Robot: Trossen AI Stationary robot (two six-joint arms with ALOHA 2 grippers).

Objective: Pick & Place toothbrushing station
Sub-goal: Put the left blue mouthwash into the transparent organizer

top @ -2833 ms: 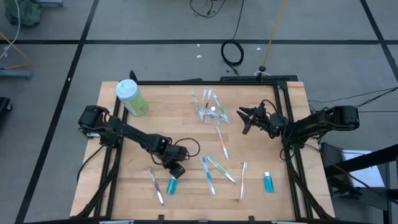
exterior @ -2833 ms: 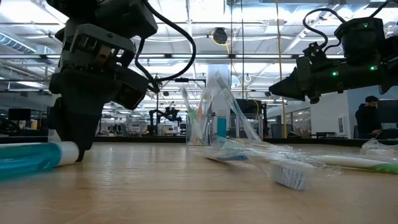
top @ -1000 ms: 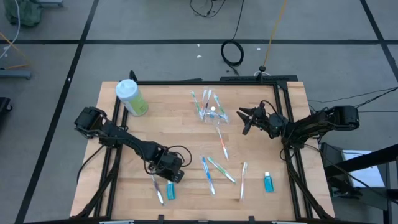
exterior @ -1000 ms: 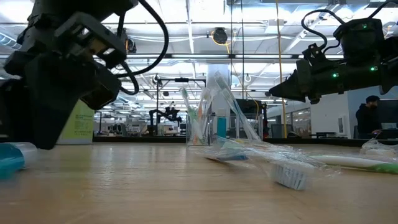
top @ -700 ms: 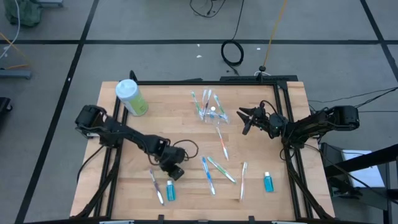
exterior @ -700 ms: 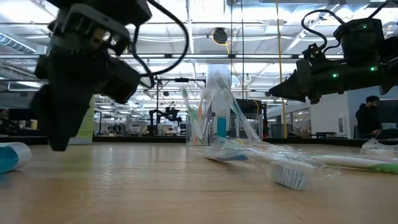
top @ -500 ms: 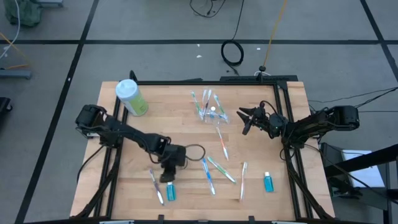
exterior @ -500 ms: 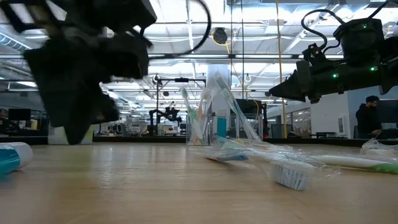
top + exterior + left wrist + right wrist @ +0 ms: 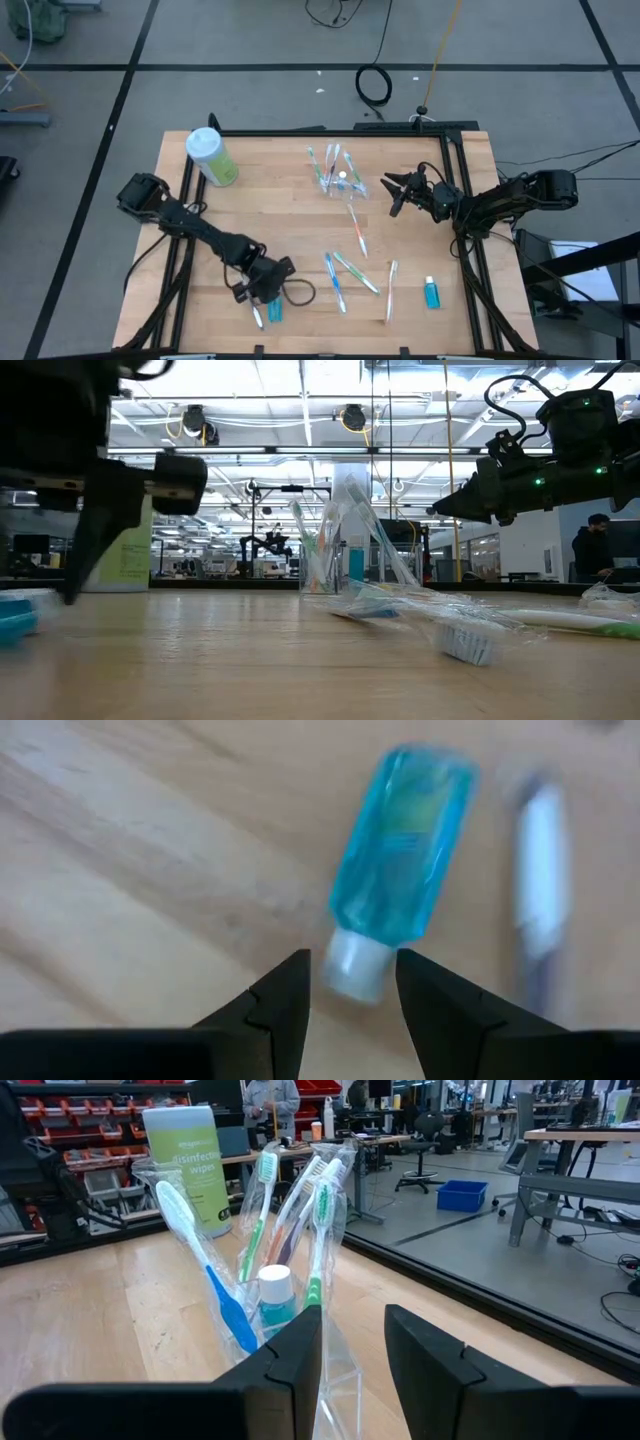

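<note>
the left gripper (image 9: pixel 262 292) is low over the front-left part of the wooden counter (image 9: pixel 290 215), its fingers apart and holding nothing. in the left wrist view a teal tube (image 9: pixel 400 910) lies flat on the wood just ahead of those fingers, its white cap (image 9: pixel 355 967) pointing into the gap between them, not touching either one. a white-handled toothbrush (image 9: pixel 540 890) lies just beside the tube, nearly parallel to it. from above, the same tube (image 9: pixel 275 311) and toothbrush (image 9: pixel 256 314) sit at the front edge, close under the gripper.

the right gripper (image 9: pixel 392 192) hovers above the counter toward the back right, fingers apart and empty, facing the clear plastic cup (image 9: pixel 290 1330). the cup stands near the back centre (image 9: pixel 338 183), holding several toothbrushes upright, green, white and blue, plus a second teal tube with a white cap (image 9: pixel 274 1302).

more toothbrushes lie loose in the middle of the counter: an orange one (image 9: pixel 358 232) just in front of the cup, a blue one (image 9: pixel 334 281) and a green one (image 9: pixel 357 273) side by side further forward, and a white one (image 9: pixel 391 288) to their right. a third teal tube (image 9: pixel 432 293) lies near the front right, well apart from the others.

a tall green bottle (image 9: pixel 211 157) with a white cap stands at the back-left corner.
</note>
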